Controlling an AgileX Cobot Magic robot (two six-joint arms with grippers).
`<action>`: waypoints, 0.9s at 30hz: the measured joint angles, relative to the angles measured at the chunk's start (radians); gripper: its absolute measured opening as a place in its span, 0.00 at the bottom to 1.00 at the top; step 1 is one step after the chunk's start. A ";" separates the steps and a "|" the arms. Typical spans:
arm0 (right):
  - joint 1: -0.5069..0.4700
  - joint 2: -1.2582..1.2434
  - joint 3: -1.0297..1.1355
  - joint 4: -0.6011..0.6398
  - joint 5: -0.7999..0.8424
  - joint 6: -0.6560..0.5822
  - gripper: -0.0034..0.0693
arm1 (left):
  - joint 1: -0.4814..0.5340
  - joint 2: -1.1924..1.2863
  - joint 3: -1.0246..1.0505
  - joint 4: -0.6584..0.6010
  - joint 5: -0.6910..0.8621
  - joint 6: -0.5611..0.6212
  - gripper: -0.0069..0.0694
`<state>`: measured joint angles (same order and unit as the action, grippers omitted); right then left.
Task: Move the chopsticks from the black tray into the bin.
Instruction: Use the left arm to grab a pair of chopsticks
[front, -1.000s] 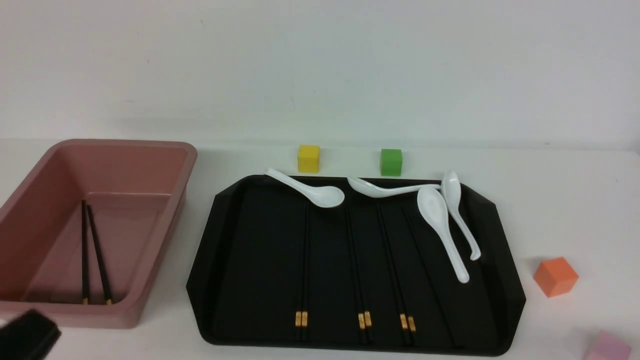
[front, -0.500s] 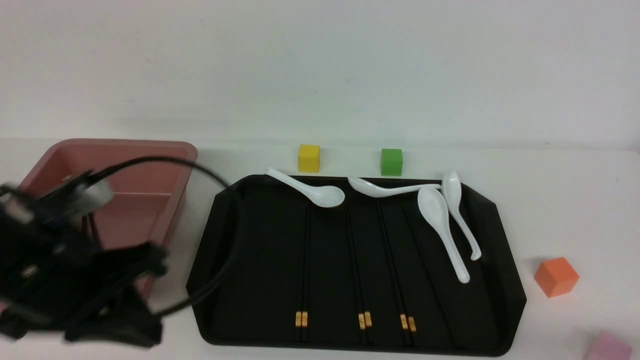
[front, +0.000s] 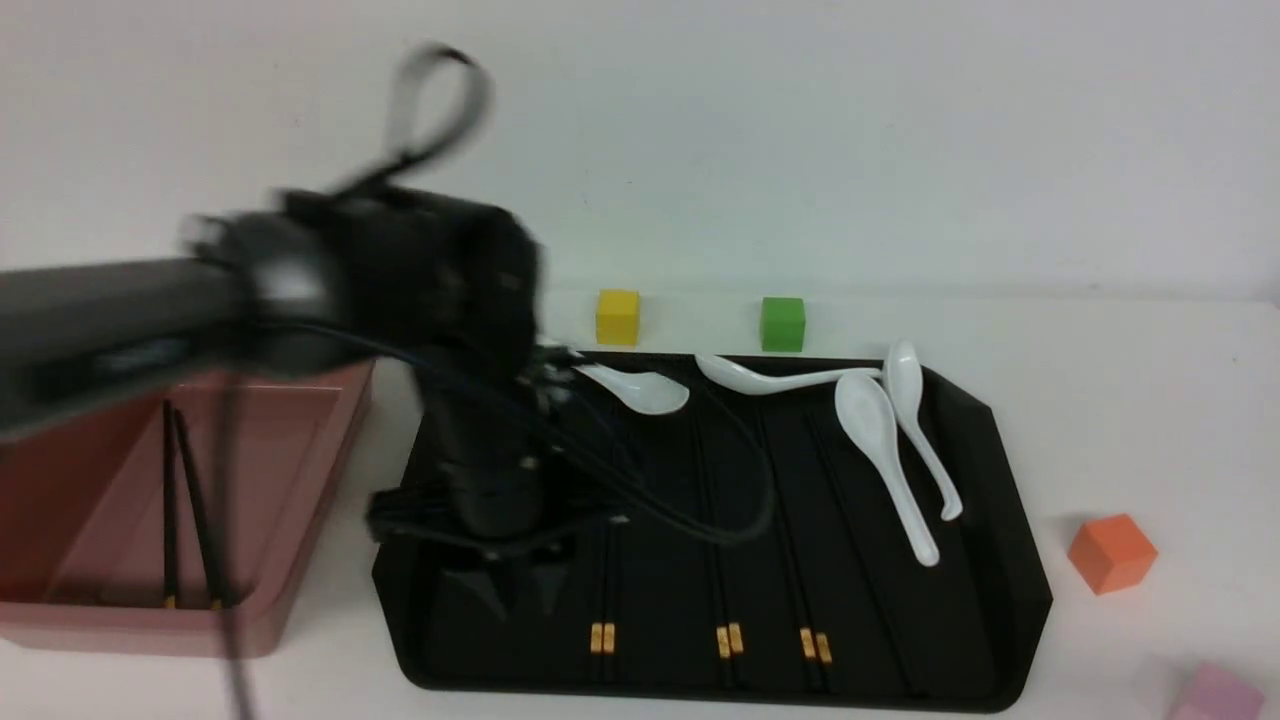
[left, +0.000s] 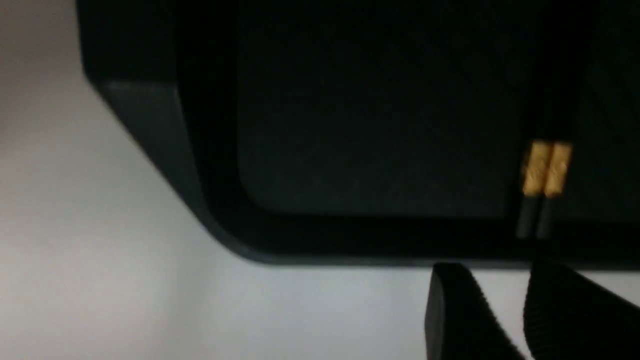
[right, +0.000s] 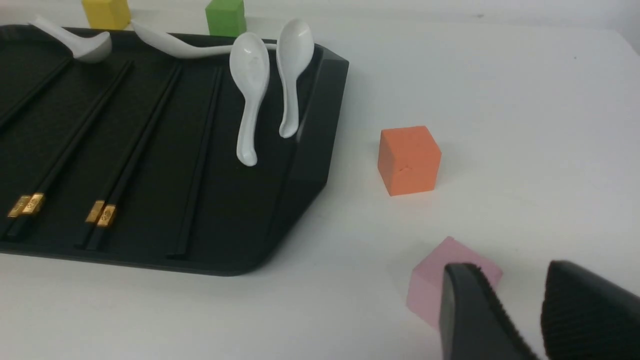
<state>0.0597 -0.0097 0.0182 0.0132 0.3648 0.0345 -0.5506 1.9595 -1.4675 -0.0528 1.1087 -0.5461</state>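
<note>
The black tray (front: 1000, 560) holds three pairs of chopsticks side by side, gold bands toward me (front: 602, 637) (front: 729, 640) (front: 815, 645). One more pair (front: 190, 510) lies in the pink bin (front: 300, 560) at the left. My left gripper (front: 520, 595), blurred, hangs open and empty over the tray's near left part, just left of the leftmost pair. In the left wrist view the gripper (left: 492, 272) is open, with that pair's gold bands (left: 546, 167) just ahead beyond the tray rim (left: 350, 250). My right gripper (right: 510, 270) is open and empty above the table, right of the tray (right: 310, 165).
Several white spoons (front: 885, 450) lie at the tray's far side. A yellow cube (front: 617, 317) and a green cube (front: 782, 324) stand behind the tray. An orange cube (front: 1110, 553) and a pink cube (front: 1215, 695) sit to its right; the pink cube (right: 430, 290) is beside my right fingers.
My left arm has swung from the near left corner, past the bin, down and right over the tray's left part. Chopsticks, spoons and cubes have not moved.
</note>
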 joint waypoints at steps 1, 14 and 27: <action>0.000 0.000 0.000 0.000 0.000 0.000 0.38 | -0.018 0.038 -0.034 0.024 0.012 -0.004 0.46; 0.000 0.000 0.000 0.000 0.000 0.000 0.38 | -0.076 0.142 -0.238 0.123 0.045 -0.057 0.56; 0.000 0.000 0.000 0.000 0.000 0.000 0.38 | -0.076 0.242 -0.238 0.146 -0.078 -0.074 0.57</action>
<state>0.0597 -0.0097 0.0182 0.0132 0.3648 0.0345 -0.6267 2.2015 -1.7052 0.0935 1.0303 -0.6201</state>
